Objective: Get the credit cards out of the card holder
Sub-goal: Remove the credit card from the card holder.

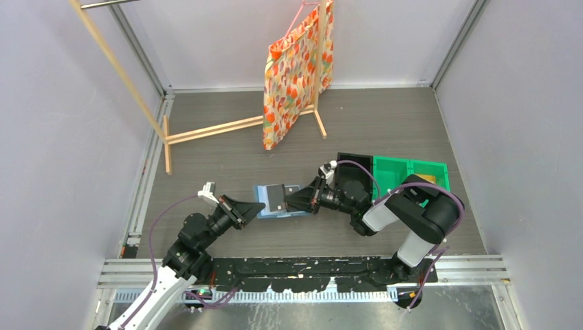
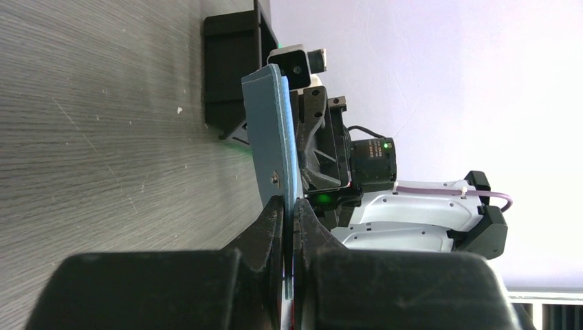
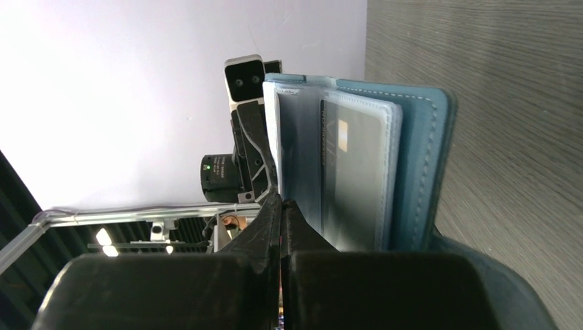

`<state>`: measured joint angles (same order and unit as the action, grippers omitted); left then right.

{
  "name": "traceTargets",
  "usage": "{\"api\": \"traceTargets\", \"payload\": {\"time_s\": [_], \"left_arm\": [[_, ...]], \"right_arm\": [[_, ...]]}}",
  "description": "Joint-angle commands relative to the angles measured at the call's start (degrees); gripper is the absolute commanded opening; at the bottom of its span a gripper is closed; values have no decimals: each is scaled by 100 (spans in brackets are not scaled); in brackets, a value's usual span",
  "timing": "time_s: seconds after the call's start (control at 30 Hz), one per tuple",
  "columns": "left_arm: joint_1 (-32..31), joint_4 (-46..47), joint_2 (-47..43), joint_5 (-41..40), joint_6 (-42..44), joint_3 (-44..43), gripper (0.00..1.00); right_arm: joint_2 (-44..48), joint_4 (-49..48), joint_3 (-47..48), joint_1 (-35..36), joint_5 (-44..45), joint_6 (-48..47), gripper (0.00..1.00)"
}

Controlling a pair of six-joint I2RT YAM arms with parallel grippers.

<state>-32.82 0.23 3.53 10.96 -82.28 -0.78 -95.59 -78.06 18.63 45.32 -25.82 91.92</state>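
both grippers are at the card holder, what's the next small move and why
Probably ease the right gripper slowly away from the left gripper, watching for a card sliding out. The left one is shut on the edge of the card holder, the right is shut at its clear sleeves, and a card sits inside one. Whether it caught a card is unclear.

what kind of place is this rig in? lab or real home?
Most likely a lab robot cell: blank walls on metal framing, left arm and right arm bolted to one rail, staged props: patterned bag on a wooden rack, bins.
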Motion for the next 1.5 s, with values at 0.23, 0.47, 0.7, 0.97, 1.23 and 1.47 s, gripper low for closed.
{"api": "traceTargets", "payload": {"time_s": [0.23, 0.47, 0.7, 0.97, 1.23, 1.47], "left_arm": [[91, -339, -280, -127, 54, 20, 1], [100, -322, -290, -129, 49, 19, 1], [114, -457, -294, -138, 103, 18, 0], [118, -823, -274, -175, 261, 0, 1], [118, -1192, -55, -31, 519, -10, 0], [118, 37, 1294, 355, 794, 33, 1]], "right_arm": [[38, -394, -197, -174, -71, -104, 1], [-13, -394, -328, -298, -34, -180, 1], [31, -385, -593, -669, -349, -318, 1], [278, -268, -720, -930, -648, -456, 1], [1674, 1926, -347, -1059, -861, -1268, 1], [3845, 6946, 884, -1527, -392, -3680, 1]]}}
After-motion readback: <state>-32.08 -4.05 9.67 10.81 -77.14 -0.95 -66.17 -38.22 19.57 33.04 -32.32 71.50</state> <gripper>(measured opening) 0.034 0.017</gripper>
